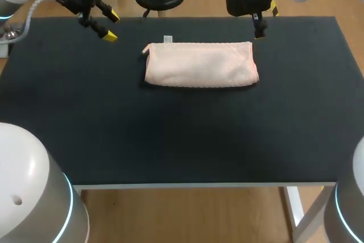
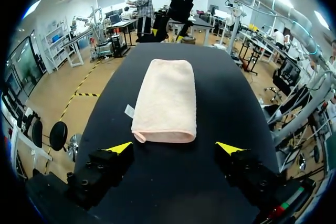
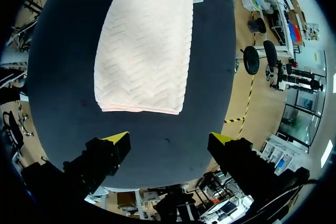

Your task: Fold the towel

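Towel [image 1: 199, 65], pale pink, lies folded into 1 long flat rectangle on the black table [image 1: 182, 140], in the far middle part, its long sides running left to right. 1 small white tag [image 1: 168, 39] sticks out at the far edge near the towel's left end. Chevron weave shows in the right wrist view.

Left gripper [image 1: 111, 26] hangs over the table's far left corner, well apart from the towel. Its 2 yellow-tipped fingers are spread wide and hold nothing. In the left wrist view the towel's short end lies just ahead of the gap between the tips.

Right gripper [image 3: 168, 139] sits at the far edge, near the towel's right end. Its fingers are also spread wide, released, with bare table between them and the towel's other short end ahead.
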`<action>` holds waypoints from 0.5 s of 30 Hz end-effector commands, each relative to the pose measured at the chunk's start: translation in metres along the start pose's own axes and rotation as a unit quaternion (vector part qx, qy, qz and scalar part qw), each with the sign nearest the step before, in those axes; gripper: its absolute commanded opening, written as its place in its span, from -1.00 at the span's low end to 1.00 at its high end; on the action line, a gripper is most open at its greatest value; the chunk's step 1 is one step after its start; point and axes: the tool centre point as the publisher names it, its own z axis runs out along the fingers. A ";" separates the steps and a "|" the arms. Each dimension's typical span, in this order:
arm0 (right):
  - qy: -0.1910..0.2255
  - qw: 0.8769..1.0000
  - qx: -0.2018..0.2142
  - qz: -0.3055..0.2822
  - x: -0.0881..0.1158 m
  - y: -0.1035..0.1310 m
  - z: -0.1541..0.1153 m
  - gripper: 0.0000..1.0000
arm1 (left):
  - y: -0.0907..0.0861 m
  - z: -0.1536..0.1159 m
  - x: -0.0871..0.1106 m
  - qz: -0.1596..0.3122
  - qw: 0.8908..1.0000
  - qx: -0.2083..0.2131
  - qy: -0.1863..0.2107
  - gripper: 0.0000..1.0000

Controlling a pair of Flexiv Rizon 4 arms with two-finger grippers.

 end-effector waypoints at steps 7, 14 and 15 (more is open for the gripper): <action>0.232 0.834 -0.269 0.422 -0.025 -0.025 -0.007 1.00 | 0.001 0.000 -0.002 0.000 1.000 0.001 0.002 1.00; 0.300 0.661 -0.373 0.577 -0.006 -0.037 0.014 1.00 | 0.001 0.000 -0.002 0.000 1.000 0.001 0.002 1.00; 0.306 0.635 -0.389 0.593 -0.003 -0.037 0.018 1.00 | 0.001 0.000 -0.002 0.000 1.000 0.001 0.002 1.00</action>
